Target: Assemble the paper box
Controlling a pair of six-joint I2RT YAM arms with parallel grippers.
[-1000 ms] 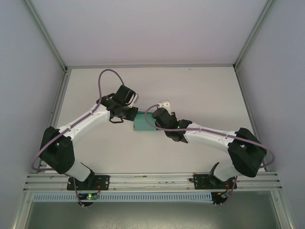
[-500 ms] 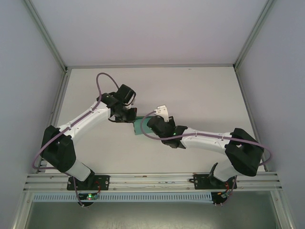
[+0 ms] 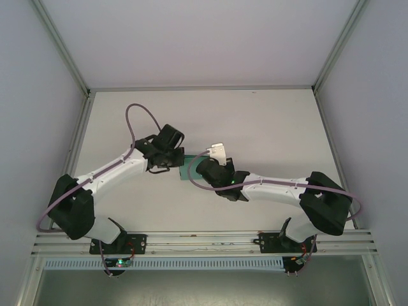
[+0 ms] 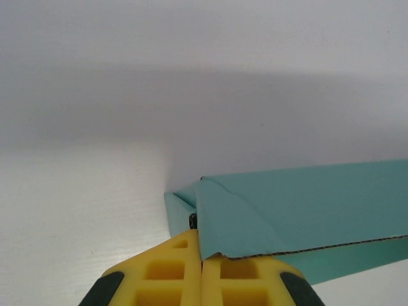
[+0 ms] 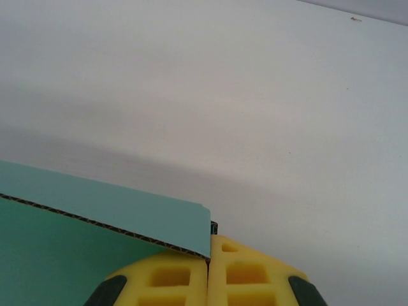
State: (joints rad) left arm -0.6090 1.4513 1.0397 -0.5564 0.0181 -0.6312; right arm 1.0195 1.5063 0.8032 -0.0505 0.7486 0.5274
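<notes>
Both clamped on the paper box [image 4: 306, 210], left tool [image 4: 201, 255] and right tool [image 5: 208, 255]; white table [image 3: 268, 121], grey walls [image 3: 191, 38]

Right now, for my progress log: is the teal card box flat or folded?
Partly folded: the teal corrugated card box shows one panel creased over another. Fully closed: cannot tell.

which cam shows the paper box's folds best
Left wrist: the paper box shows its creased panel, tucked corner and cut edge, pinched by the left gripper. Right wrist shows one flat panel; top external, a small teal sliver.
</notes>
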